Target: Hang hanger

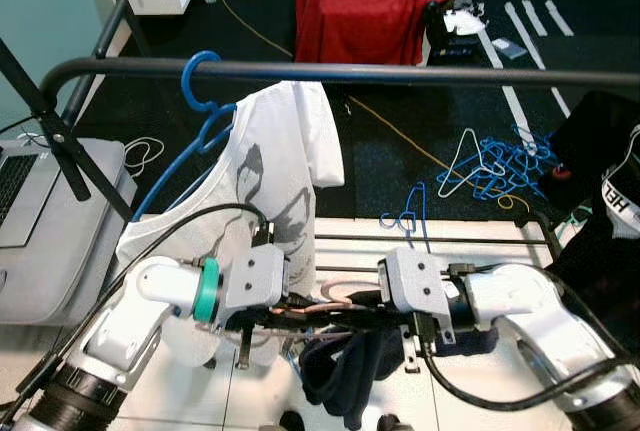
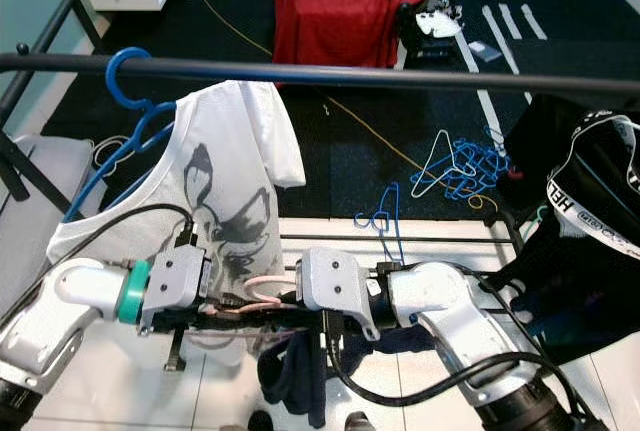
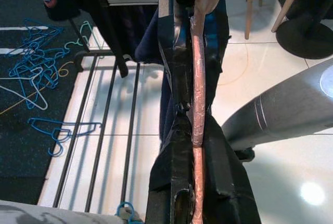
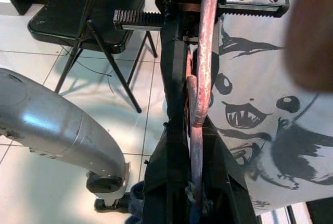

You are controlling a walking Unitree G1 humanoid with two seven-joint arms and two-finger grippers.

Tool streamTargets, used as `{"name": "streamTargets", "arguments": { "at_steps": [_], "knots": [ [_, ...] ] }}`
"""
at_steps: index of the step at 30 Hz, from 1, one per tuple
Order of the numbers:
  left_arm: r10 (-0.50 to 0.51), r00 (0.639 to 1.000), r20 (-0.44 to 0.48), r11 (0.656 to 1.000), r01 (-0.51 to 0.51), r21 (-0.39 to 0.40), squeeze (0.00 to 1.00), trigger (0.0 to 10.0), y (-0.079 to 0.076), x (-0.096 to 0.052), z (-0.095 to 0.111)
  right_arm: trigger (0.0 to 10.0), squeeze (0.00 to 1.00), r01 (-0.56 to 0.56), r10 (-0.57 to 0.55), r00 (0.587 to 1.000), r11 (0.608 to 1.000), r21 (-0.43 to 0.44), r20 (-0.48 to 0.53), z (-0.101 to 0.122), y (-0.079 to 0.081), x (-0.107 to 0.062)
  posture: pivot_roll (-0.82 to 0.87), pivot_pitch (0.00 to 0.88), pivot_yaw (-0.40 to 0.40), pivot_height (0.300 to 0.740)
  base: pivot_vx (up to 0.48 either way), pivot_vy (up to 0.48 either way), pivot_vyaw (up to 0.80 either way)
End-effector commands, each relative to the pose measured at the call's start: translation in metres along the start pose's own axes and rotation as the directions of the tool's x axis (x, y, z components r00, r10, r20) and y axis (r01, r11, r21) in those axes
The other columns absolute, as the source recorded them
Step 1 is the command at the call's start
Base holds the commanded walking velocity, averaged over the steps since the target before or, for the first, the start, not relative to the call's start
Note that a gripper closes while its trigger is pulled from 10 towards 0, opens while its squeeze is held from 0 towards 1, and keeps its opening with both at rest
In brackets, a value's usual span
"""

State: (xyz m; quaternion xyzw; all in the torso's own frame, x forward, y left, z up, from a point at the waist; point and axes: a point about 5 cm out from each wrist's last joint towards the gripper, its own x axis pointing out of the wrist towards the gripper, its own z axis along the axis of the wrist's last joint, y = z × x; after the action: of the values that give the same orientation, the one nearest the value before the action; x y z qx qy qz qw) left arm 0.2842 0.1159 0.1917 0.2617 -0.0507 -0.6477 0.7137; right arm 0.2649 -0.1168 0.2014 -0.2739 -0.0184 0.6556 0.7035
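- Left arm bent in from the left, forearm level, wrist turned inward; left gripper (image 1: 300, 313) clamped tight, fingers (image 3: 179, 130) pointing toward the right one.
- Right arm mirrored from the right; right gripper (image 1: 345, 311) likewise closed, fingers (image 4: 174, 104) meeting the left's at centre.

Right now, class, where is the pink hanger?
The pink hanger is low in the eye views, held between the left hand and right hand, in front of the lower right part of the white shirt.

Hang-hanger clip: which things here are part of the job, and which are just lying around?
Job: pink hanger with dark garment, clamped by left gripper and right gripper; rail.

Lying about: white shirt on blue hanger, floor hangers, red shirt, laptop.
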Motion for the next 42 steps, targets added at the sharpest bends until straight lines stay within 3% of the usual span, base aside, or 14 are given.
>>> {"name": "streamTargets", "arguments": {
  "at_steps": [1, 3, 4, 6, 7, 12, 13, 14, 18, 21, 27, 30, 37, 42],
  "knots": [
    [-0.002, 0.993, 0.117, 0.995, -0.01, 0.101, 0.0, 10.0, 0.003, 0.002, 0.024, 0.0, 0.0, -0.05, 0.05, 0.999, 0.997, 0.055, 0.003, -0.008, 0.011, 0.007, -0.26, 0.23, 0.139, 0.74, 0.0, 0.0, 0.0],
    [0.005, 0.993, 0.114, 0.995, -0.016, 0.1, 0.0, 10.0, 0.004, 0.002, 0.024, 0.0, 0.0, -0.039, 0.039, 0.999, 0.998, 0.051, 0.004, -0.008, 0.01, 0.006, -0.26, 0.231, 0.141, 0.74, 0.0, 0.0, 0.0],
    [0.01, 0.993, 0.115, 0.996, -0.02, 0.087, 0.14, 10.0, 0.005, 0.002, 0.024, 0.0, 0.0, -0.029, 0.029, 1.0, 0.998, 0.05, 0.004, -0.008, 0.009, 0.005, -0.26, 0.231, 0.141, 0.74, 0.0, 0.0, 0.0],
    [0.011, 0.993, 0.12, 0.997, -0.021, 0.08, 0.14, 10.0, 0.005, 0.001, 0.024, 0.0, 0.0, -0.023, 0.023, 1.0, 0.998, 0.051, 0.002, -0.008, 0.009, 0.004, -0.26, 0.231, 0.142, 0.74, 0.0, 0.0, 0.0],
    [0.0, 0.992, 0.125, 0.998, -0.008, 0.064, 1.0, 10.0, 0.006, 0.0, 0.025, 0.0, 0.0, -0.018, 0.018, 1.0, 0.998, 0.054, -0.002, -0.009, 0.008, 0.004, -0.26, 0.233, 0.143, 0.74, 0.0, 0.0, 0.0],
    [-0.042, 0.99, 0.137, 0.999, 0.038, 0.032, 1.0, 10.0, 0.003, -0.005, 0.029, 0.0, 0.0, 0.021, -0.02, 1.0, 0.998, 0.062, -0.02, -0.014, 0.006, 0.001, -0.26, 0.235, 0.146, 0.74, 0.0, 0.0, 0.0],
    [-0.074, 0.987, 0.143, 0.997, 0.073, 0.008, 0.11, 10.0, 0.001, -0.01, 0.031, 0.0, 0.0, 0.055, -0.053, 0.998, 0.997, 0.062, -0.033, -0.017, 0.003, 0.0, -0.26, 0.235, 0.146, 0.74, 0.0, 0.0, 0.0],
    [-0.1, 0.983, 0.153, 0.995, 0.103, -0.012, 0.0, 10.0, -0.001, -0.016, 0.035, 0.0, 0.0, 0.086, -0.083, 0.995, 0.994, 0.065, -0.047, -0.02, 0.001, -0.002, -0.26, 0.236, 0.148, 0.74, 0.0, 0.0, 0.0],
    [-0.105, 0.98, 0.168, 0.992, 0.115, -0.053, 0.0, 10.0, 0.001, -0.027, 0.039, 0.0, 0.0, 0.157, -0.151, 0.985, 0.985, 0.069, -0.081, -0.028, -0.006, -0.008, -0.25, 0.236, 0.149, 0.74, 0.0, 0.0, 0.0],
    [-0.018, 0.98, 0.197, 0.994, 0.038, -0.1, 0.0, 10.0, 0.009, -0.034, 0.042, 0.0, 0.0, 0.188, -0.18, 0.977, 0.981, 0.058, -0.119, -0.033, -0.008, -0.015, -0.25, 0.238, 0.153, 0.74, 0.0, 0.0, 0.0],
    [0.325, 0.928, 0.181, 0.932, -0.282, -0.23, 0.0, 10.0, 0.025, -0.035, 0.033, 0.0, 0.0, 0.332, -0.332, 0.926, 0.943, -0.035, -0.181, -0.022, -0.027, -0.061, -0.27, 0.252, 0.153, 0.74, 0.0, 0.0, 0.0],
    [0.306, 0.95, 0.061, 0.944, -0.295, -0.147, 0.0, 10.0, 0.008, -0.019, 0.017, 0.0, 0.0, 0.354, -0.36, 0.924, 0.933, -0.065, -0.13, -0.005, -0.036, -0.067, -0.27, 0.252, 0.153, 0.74, 0.0, 0.0, 0.0],
    [0.355, 0.934, -0.031, 0.926, -0.356, -0.123, 0.0, 10.0, -0.004, 0.01, -0.003, 0.0, 0.0, 0.356, -0.36, 0.932, 0.931, -0.086, -0.038, 0.017, -0.041, -0.058, -0.27, 0.25, 0.152, 0.74, 0.0, 0.0, 0.0],
    [0.313, 0.947, -0.077, 0.945, -0.318, -0.073, 0.0, 10.0, -0.014, 0.025, -0.015, 0.0, 0.0, 0.358, -0.357, 0.934, 0.929, -0.088, 0.027, 0.027, -0.041, -0.048, -0.27, 0.245, 0.162, 0.74, 0.0, 0.0, 0.0]
  ]
}}
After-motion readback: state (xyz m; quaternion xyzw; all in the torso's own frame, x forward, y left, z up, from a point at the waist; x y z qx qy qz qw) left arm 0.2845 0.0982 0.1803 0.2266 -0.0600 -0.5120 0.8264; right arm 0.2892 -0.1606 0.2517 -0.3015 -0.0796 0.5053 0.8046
